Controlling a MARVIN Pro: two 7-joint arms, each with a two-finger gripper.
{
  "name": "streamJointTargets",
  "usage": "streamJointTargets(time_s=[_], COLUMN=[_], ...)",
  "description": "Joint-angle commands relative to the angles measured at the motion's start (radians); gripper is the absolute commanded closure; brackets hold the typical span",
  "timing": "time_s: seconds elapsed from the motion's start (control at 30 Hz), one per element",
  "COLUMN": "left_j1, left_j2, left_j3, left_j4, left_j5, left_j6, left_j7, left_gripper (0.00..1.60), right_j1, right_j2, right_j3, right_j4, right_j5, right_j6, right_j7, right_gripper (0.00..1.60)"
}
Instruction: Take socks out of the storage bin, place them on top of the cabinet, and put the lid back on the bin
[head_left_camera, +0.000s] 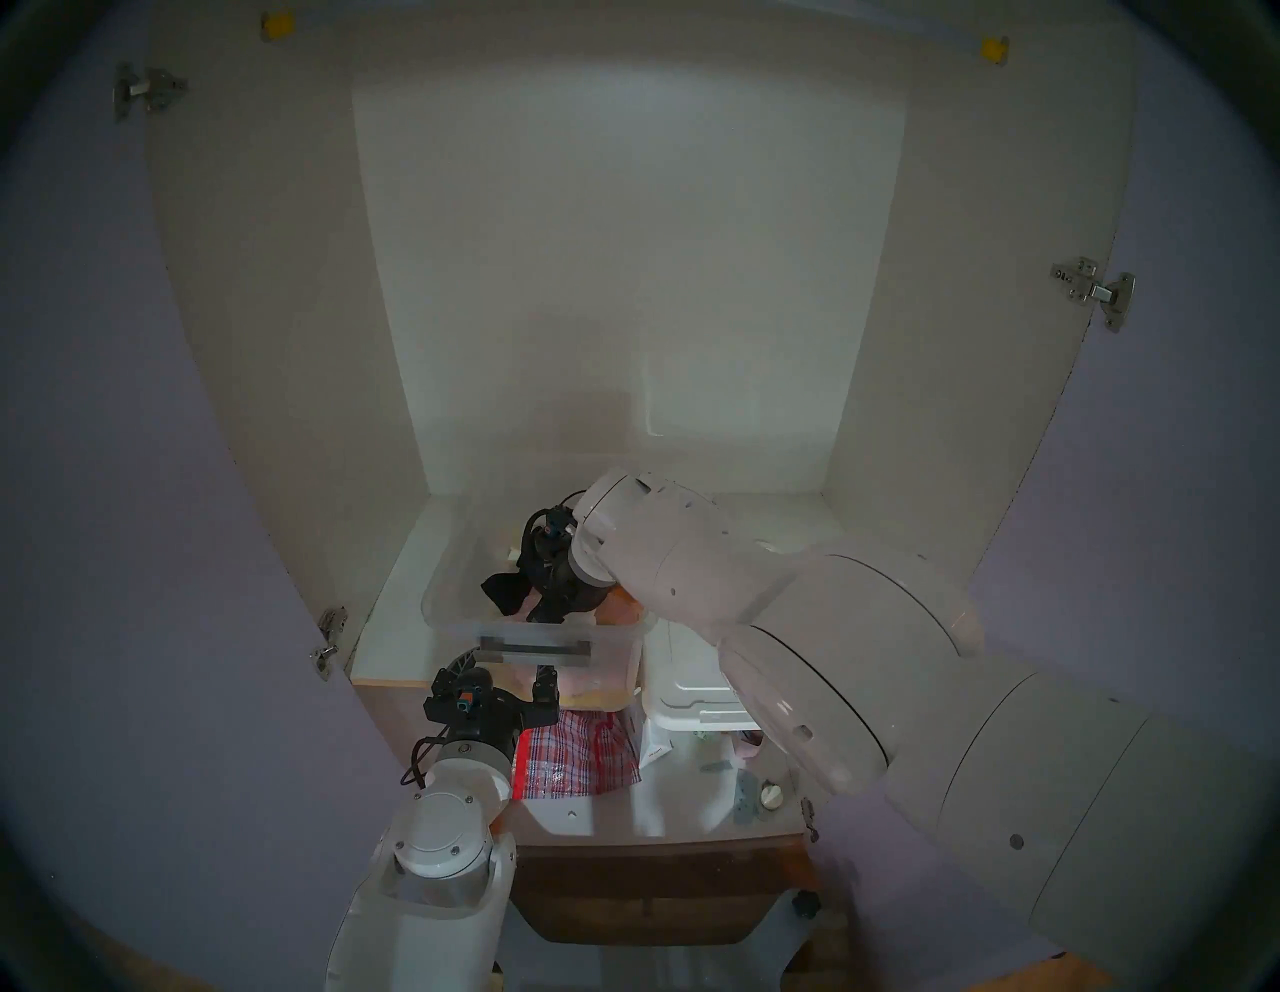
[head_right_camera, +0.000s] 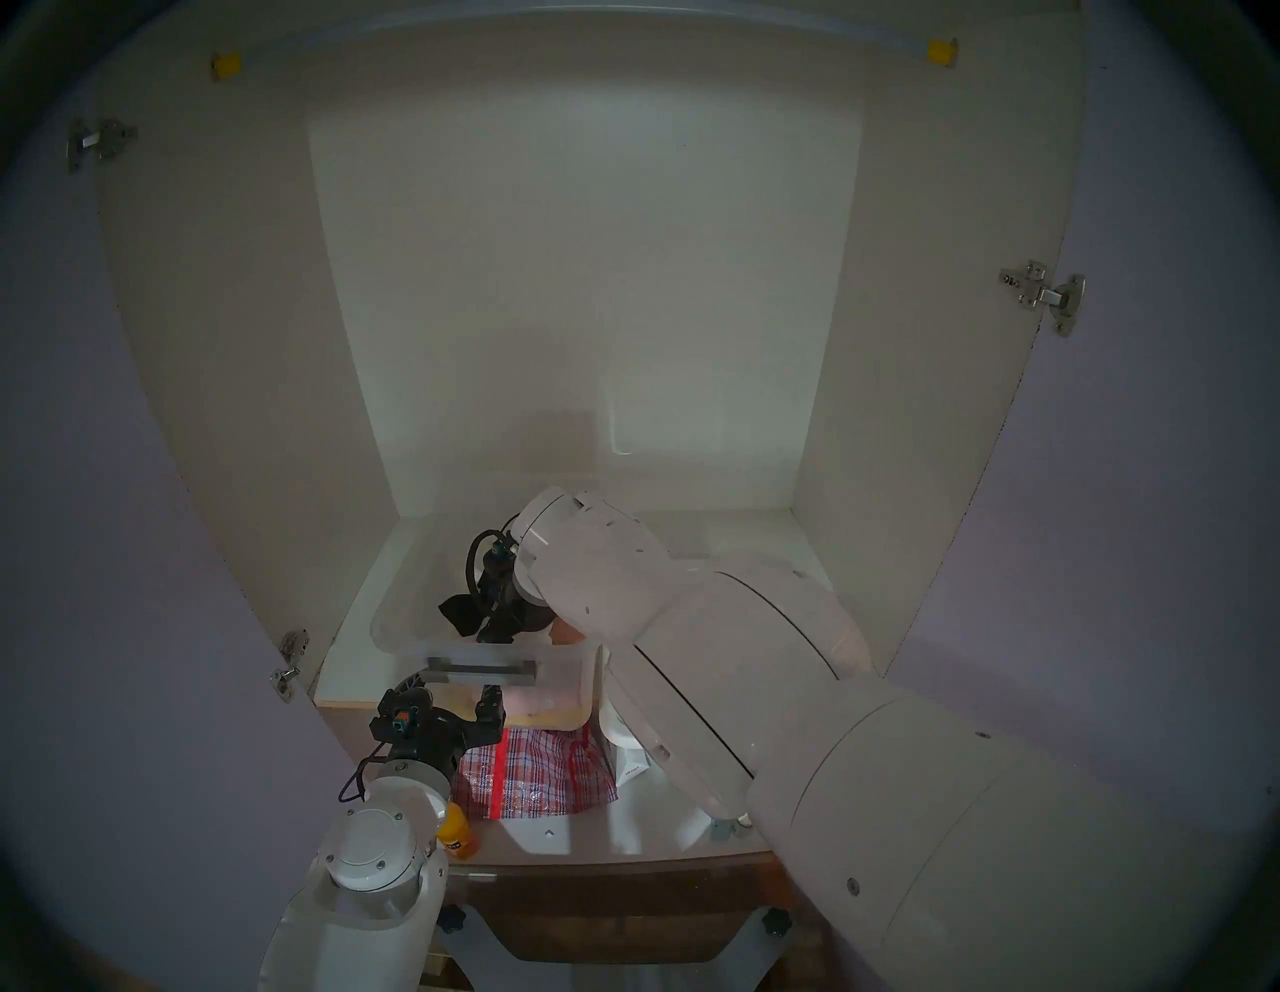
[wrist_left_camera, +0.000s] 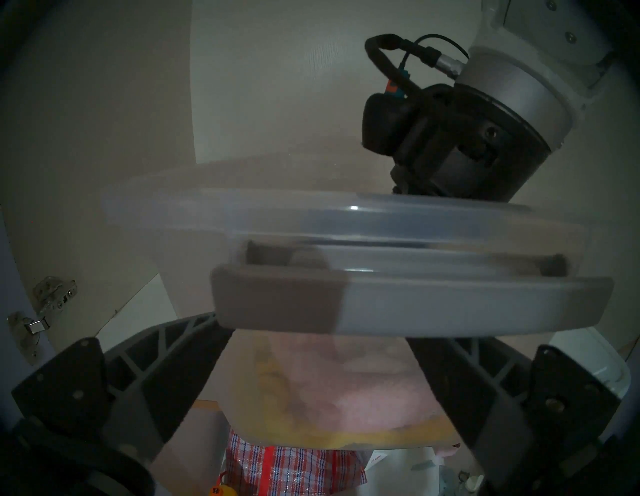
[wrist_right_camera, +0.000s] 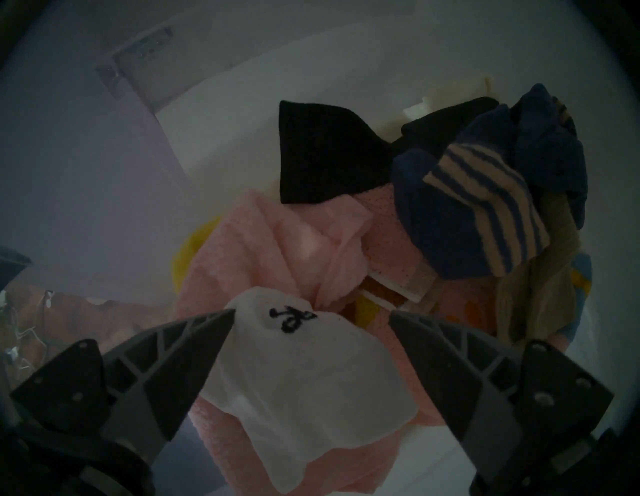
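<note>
Reaching into the clear plastic storage bin (head_left_camera: 454, 589), the right gripper (wrist_right_camera: 311, 320) is spread wide around small white fabric socks (wrist_right_camera: 304, 377); the left gripper (wrist_left_camera: 315, 332) is spread wide below the bin's grey handle (wrist_left_camera: 277, 301).

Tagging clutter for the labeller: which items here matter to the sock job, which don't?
Job: white socks, storage bin, lid, cabinet shelf board, right end effector.
Lying about: black sock, navy striped sock, pink cloth, checked bag.

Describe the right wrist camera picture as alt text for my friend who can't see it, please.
The right tool, open, hangs over the white socks with a black mark, one finger to either side. The socks lie on pink cloth; beyond are a black sock and a navy striped sock.
</note>
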Motion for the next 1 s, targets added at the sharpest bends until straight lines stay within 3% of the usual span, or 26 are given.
streamJointTargets(time_s=[0.0,0.07,0.1,0.17,0.2,0.23,0.37,0.47,0.53,0.8,0.97], left_j1=[-0.020,-0.020,-0.020,-0.020,-0.020,-0.020,-0.021,-0.021,-0.022,-0.023,-0.023], left_j2=[0.000,0.000,0.000,0.000,0.000,0.000,0.001,0.001,0.001,0.001,0.002], left_j3=[0.000,0.000,0.000,0.000,0.000,0.000,0.001,0.001,0.001,0.002,0.002], left_j4=[-0.023,-0.022,-0.022,-0.022,-0.022,-0.022,-0.022,-0.023,-0.023,-0.025,-0.029], left_j5=[0.000,0.000,0.000,0.000,0.000,0.000,0.000,0.000,0.000,-0.001,-0.001], left_j6=[-0.007,-0.007,-0.007,-0.007,-0.007,-0.008,-0.008,-0.008,-0.008,-0.009,-0.009], left_j7=[-0.001,-0.001,-0.001,0.000,0.000,0.000,0.001,0.001,0.001,0.002,0.001], left_gripper=[0.00,0.00,0.00,0.00,0.00,0.00,0.00,0.00,0.00,0.00,0.00], right_j1=[-0.003,-0.007,-0.007,-0.008,-0.007,-0.006,0.004,0.013,0.025,0.109,0.174], right_j2=[-0.014,-0.012,-0.011,-0.008,-0.006,-0.004,0.002,0.007,0.011,0.016,0.022], right_j3=[-0.009,-0.009,-0.011,-0.012,-0.011,-0.013,-0.011,-0.008,-0.002,0.057,0.147], right_j4=[-0.016,-0.018,-0.018,-0.021,-0.023,-0.024,-0.031,-0.039,-0.047,-0.075,-0.087], right_j5=[-0.009,-0.010,-0.012,-0.015,-0.015,-0.017,-0.019,-0.018,-0.015,0.020,0.052], right_j6=[-0.025,-0.030,-0.032,-0.038,-0.041,-0.044,-0.053,-0.064,-0.070,-0.083,-0.102], right_j7=[-0.027,-0.032,-0.036,-0.044,-0.047,-0.050,-0.061,-0.072,-0.077,-0.090,-0.103], right_gripper=[0.00,0.00,0.33,0.83,0.92,1.14,1.24,1.52,1.60,1.60,1.60])
